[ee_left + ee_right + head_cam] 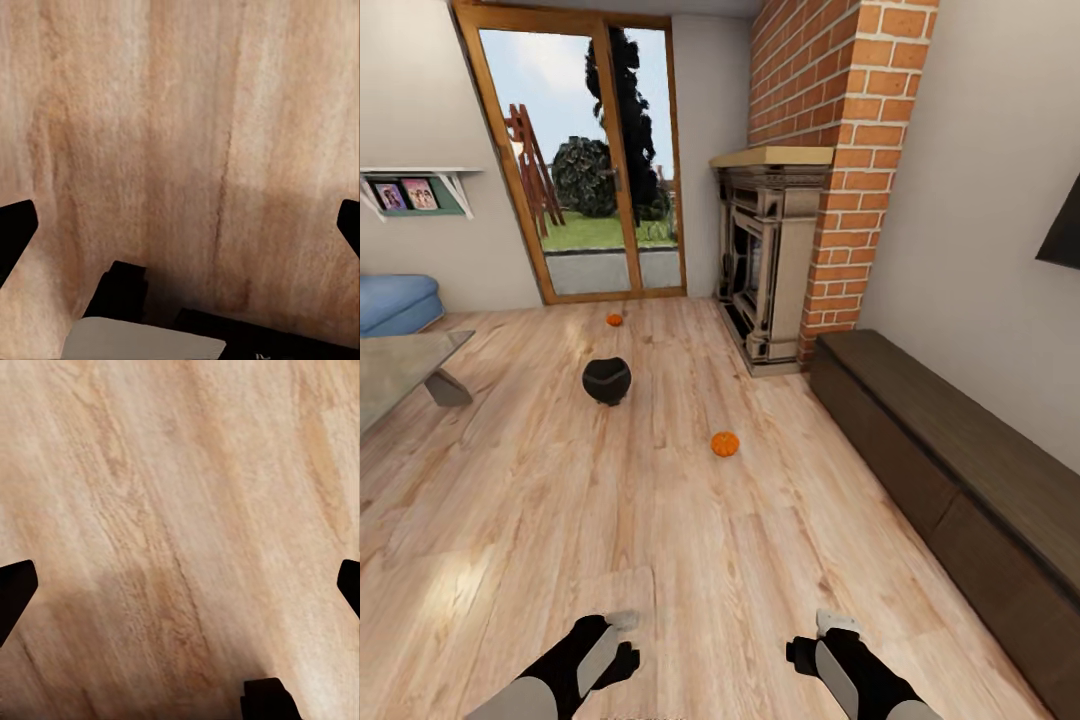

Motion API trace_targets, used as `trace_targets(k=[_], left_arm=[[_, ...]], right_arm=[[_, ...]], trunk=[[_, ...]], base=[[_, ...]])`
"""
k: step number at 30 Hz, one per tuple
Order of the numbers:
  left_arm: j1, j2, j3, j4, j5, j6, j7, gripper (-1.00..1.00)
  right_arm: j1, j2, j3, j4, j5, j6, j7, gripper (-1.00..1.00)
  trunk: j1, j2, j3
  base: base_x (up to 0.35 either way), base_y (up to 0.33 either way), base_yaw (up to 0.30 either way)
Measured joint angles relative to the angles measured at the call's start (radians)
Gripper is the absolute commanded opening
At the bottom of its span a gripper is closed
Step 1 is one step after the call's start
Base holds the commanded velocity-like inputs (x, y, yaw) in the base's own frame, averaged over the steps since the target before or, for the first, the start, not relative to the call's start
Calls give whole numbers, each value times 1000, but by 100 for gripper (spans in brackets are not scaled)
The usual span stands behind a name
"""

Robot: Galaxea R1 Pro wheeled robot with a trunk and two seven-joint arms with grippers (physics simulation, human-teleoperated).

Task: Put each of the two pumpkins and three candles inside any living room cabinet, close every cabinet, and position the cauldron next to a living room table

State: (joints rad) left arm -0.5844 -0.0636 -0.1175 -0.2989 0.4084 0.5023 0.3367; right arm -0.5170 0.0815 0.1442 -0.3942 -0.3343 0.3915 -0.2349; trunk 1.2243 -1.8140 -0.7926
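One small orange pumpkin lies on the wood floor ahead of me, slightly right of centre. A second pumpkin sits farther off, near the glass door. Between them, a little to the left, stands the black cauldron. The long dark brown cabinet runs along the right wall with its fronts flush. The candles are out of view. My left gripper and right gripper hang low over bare floor, both open and holding nothing.
A grey table stands at the left, with a blue sofa behind it. A brick fireplace juts out beyond the cabinet's far end. The glass door closes off the back wall.
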Motion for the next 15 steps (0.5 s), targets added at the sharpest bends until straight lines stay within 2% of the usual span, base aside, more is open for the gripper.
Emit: trace_targets(k=[2,8,11,15], left_arm=[[0,21,1,1,1,-9,0,100],[0,38,-1,9,2,-35,-1,100],[1,60,-2,51,3,-103,-2,100],[2,96,-3,146,6,-244,-4,100]], right_arm=[[0,0,0,0,0,0,0,100],[0,0,0,0,0,0,0,100],[0,0,0,0,0,0,0,100],[0,1,0,2,0,0,0,100]], trunk=[[0,0,0],[0,0,0],[0,0,0],[0,0,0]], base=[[0,0,291],[0,0,291],[0,0,291],[0,0,291]])
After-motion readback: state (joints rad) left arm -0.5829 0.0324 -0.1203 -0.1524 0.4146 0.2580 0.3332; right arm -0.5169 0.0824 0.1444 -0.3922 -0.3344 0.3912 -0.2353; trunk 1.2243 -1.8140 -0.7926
